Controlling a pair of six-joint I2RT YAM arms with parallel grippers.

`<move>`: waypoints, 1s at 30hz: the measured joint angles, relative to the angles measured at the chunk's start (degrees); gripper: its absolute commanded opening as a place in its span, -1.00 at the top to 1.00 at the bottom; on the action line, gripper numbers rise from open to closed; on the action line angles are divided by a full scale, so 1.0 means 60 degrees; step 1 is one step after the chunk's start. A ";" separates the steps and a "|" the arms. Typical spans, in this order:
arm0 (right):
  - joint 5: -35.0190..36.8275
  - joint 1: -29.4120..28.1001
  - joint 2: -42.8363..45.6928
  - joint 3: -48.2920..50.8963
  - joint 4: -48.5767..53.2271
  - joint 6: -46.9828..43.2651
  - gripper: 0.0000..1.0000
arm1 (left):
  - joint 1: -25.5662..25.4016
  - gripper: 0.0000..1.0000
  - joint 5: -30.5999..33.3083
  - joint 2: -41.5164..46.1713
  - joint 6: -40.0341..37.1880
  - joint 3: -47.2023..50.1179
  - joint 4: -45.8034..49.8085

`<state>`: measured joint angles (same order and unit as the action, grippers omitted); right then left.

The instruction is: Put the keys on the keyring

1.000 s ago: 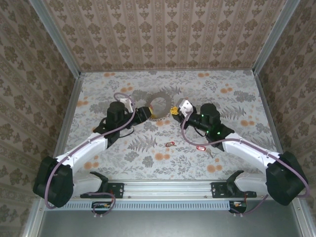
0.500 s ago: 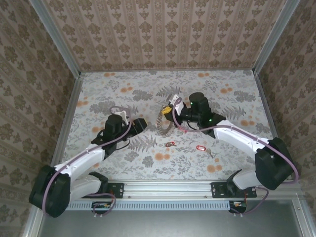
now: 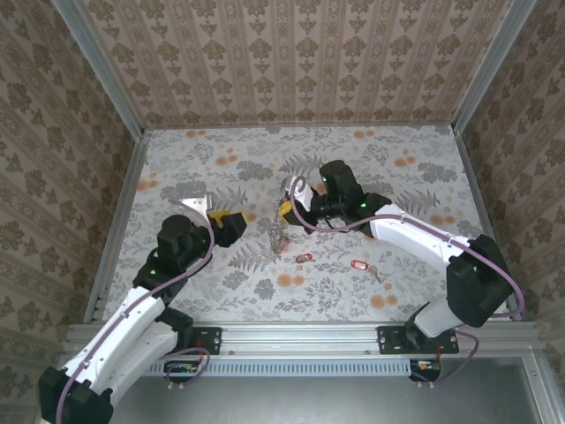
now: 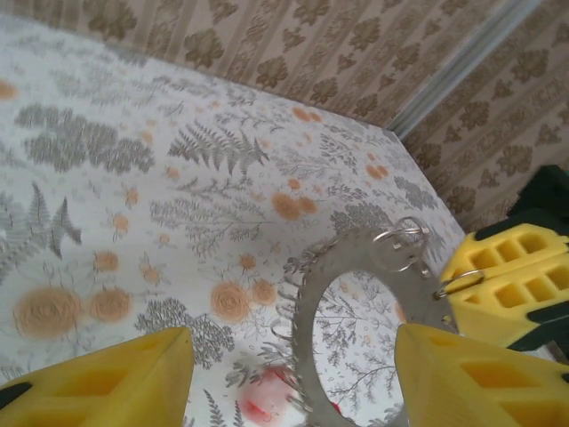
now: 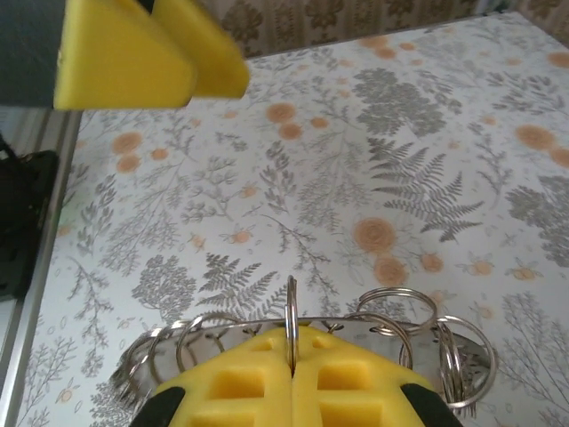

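The left tool [image 3: 231, 222] is held spread and empty well above the bench [image 3: 177, 168], aimed at the keyring [image 3: 281, 235]. It is judged to be kept free so that a key can be fetched next. The keyring is held upright between the two tools, apparently so that its small wire loops are presented for threading. Whether its lower edge touches the bench cannot be told. One of its small wire loops is clenched between the shut pads [image 5: 240, 391] of the right tool [image 3: 289, 208], by which it is kept standing. Nearer the arm bases, a key [image 3: 303, 258] and, further right, a second key [image 3: 357, 264] lie loose on the bench, apart from the keyring and not yet threaded.
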<state>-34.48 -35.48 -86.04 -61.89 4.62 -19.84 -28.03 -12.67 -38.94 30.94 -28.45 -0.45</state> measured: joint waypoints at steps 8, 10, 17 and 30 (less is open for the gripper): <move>-0.0962 -0.0280 -0.0029 -0.0055 0.0718 -0.1759 1.00 | 0.0000 0.25 -0.1483 -0.0142 -0.2965 -0.0947 0.0441; -0.1373 -0.0262 -0.0029 -0.0055 0.0809 -0.1942 1.00 | 0.0000 0.31 -0.2106 -0.0273 -0.3668 -0.0954 0.0546; -0.2419 -0.0131 -0.0102 -0.0051 0.1053 -0.2269 1.00 | -0.0076 0.37 -0.3985 -0.0892 -0.5938 -0.1384 0.1679; -0.3115 -0.0127 -0.0787 0.0018 0.1257 -0.2699 1.00 | -0.1016 0.38 -0.4011 -0.1741 -0.7468 -0.1545 0.2044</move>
<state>-53.17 -36.25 -90.76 -61.78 12.16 -36.03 -34.13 -36.73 -49.39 -13.87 -37.71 11.81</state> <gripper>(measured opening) 0.060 0.310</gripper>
